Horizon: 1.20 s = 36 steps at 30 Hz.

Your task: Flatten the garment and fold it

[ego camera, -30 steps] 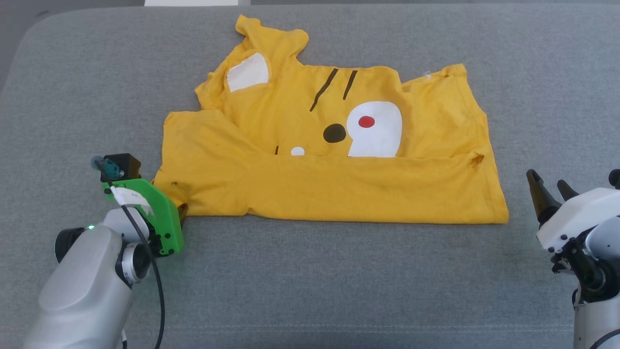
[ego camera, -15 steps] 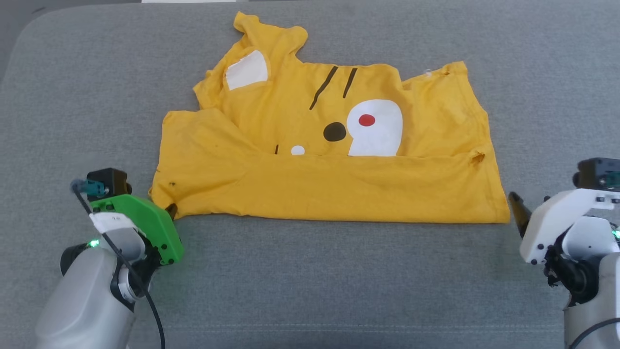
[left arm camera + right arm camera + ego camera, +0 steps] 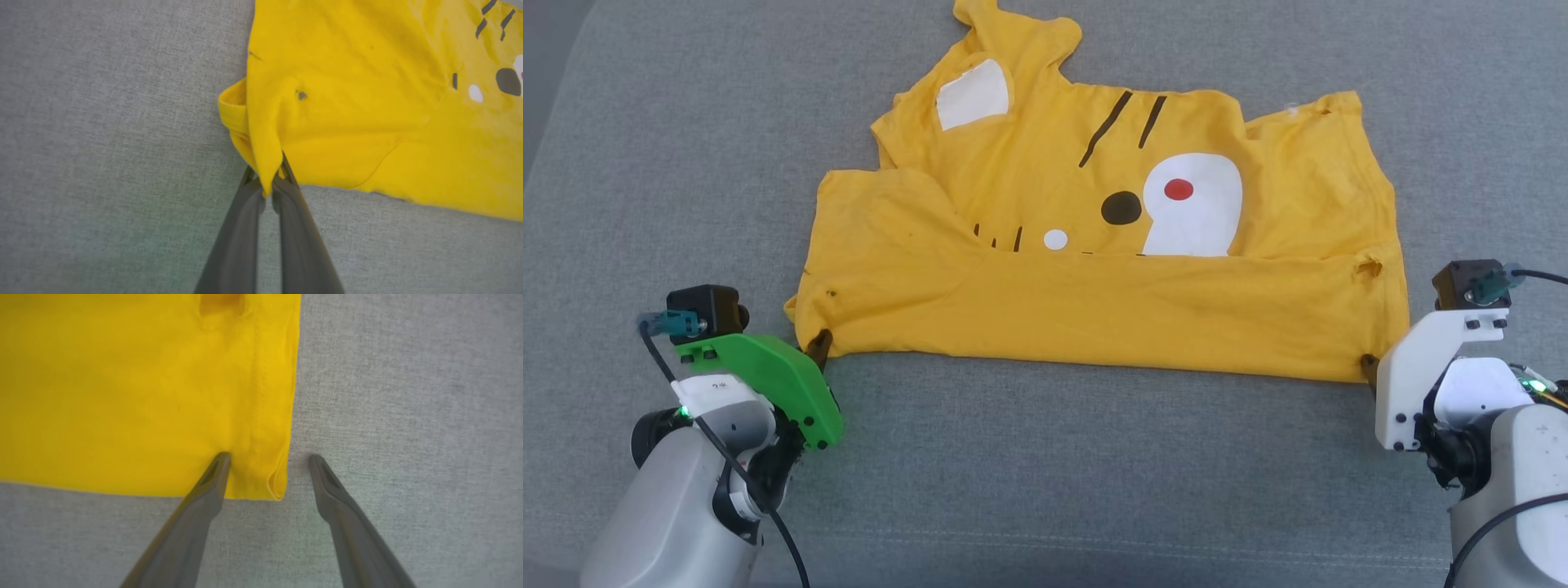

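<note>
your left gripper (image 3: 267, 175) is clamped on the near-left corner of the yellow tiger t-shirt (image 3: 1094, 302), half-folded on the grey cushion (image 3: 1045, 457) — your right gripper (image 3: 268, 458) straddles the near-right corner, jaws apart, likely to lift both together.

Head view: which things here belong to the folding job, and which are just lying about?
Part of the job: T-shirt; left gripper, shut on its near left corner; right gripper, open astride its near right corner.
Just there: grey padded surface underneath.
</note>
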Tool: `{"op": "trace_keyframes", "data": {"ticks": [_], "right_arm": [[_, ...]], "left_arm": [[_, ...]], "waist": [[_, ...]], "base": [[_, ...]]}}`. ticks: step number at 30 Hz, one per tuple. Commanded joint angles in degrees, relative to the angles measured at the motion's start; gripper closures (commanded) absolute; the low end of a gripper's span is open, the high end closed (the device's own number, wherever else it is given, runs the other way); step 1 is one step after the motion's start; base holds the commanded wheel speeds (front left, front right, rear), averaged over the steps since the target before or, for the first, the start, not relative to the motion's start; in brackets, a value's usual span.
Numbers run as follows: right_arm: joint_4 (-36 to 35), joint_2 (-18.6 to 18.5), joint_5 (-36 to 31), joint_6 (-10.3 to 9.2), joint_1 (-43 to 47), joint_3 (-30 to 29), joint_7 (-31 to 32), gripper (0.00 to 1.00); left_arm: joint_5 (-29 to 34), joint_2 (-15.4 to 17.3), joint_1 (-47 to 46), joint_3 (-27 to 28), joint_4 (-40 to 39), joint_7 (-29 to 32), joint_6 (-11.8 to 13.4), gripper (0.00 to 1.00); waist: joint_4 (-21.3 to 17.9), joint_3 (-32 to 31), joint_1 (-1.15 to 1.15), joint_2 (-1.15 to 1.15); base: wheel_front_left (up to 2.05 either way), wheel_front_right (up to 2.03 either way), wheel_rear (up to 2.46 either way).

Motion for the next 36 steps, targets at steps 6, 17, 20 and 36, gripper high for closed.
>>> {"op": "trace_keyframes", "data": {"ticks": [6,17,20,36], "right_arm": [[3.97,0.02,0.42,-0.08,-1.28,1.17,0.79,0.44],[-3.62,-0.05,5.52,-0.08,-2.31,-0.93,-0.76,1.00],[-6.07,-0.45,6.10,-0.08,0.56,-1.48,0.54,1.00],[1.86,0.00,8.84,-0.08,7.01,-4.26,-1.44,0.00]], "left_arm": [[-1.25,0.32,1.40,0.20,0.10,0.12,0.31,1.00],[-3.81,0.06,3.83,3.63,-4.24,-1.95,2.31,1.00],[-3.82,0.40,7.21,3.90,-7.12,-1.48,4.42,1.00],[-5.17,-0.97,10.96,1.46,-1.12,1.76,5.89,0.00]], "waist": [[0.28,0.78,0.00,0.00],[-0.51,-6.12,0.00,0.00],[-0.46,-7.27,0.00,0.00],[-1.01,-8.35,0.00,0.00]], "base": [[0.00,0.00,0.00],[0.00,0.00,0.00],[0.00,0.00,0.00],[0.00,0.00,0.00]]}}
